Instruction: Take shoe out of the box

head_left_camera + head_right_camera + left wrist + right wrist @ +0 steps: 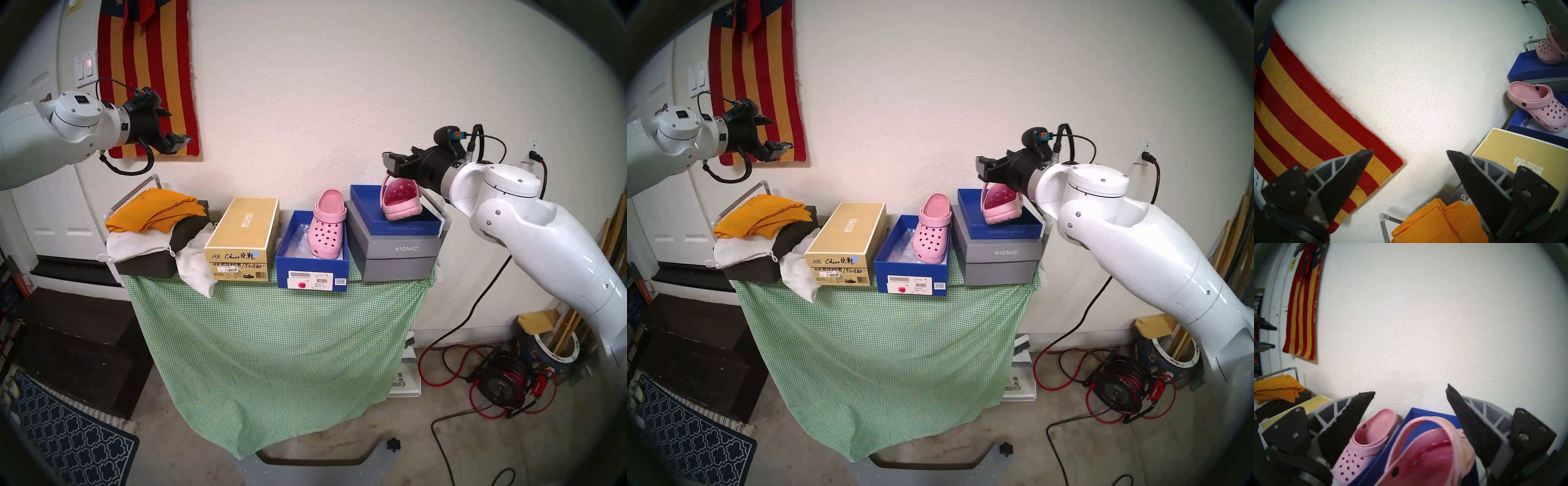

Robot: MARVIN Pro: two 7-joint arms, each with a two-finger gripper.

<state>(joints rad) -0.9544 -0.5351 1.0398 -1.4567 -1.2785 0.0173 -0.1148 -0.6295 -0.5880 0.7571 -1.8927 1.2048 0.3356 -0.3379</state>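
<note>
The deep royal-blue box (312, 269) stands open at the table's middle, its white label facing me. A pink clog (327, 225) leans in it, heel up against the back wall; it also shows in the right wrist view (1369, 434) and the left wrist view (1539, 105). A second pink clog (402, 202) lies tilted in the shallow blue lid-tray (403, 225). My right gripper (390, 164) is open and empty just above that clog's raised strap (1423, 422). My left gripper (179, 141) is open and empty, high at the left, far from the box.
A gold Michael Kors box (242, 234) stands left of the blue box. Grey Vionic boxes (397, 253) under the lid-tray stand to its right. Orange and white cloths (156, 210) are piled at the table's left. A green checked cloth (271, 356) covers the table against the wall.
</note>
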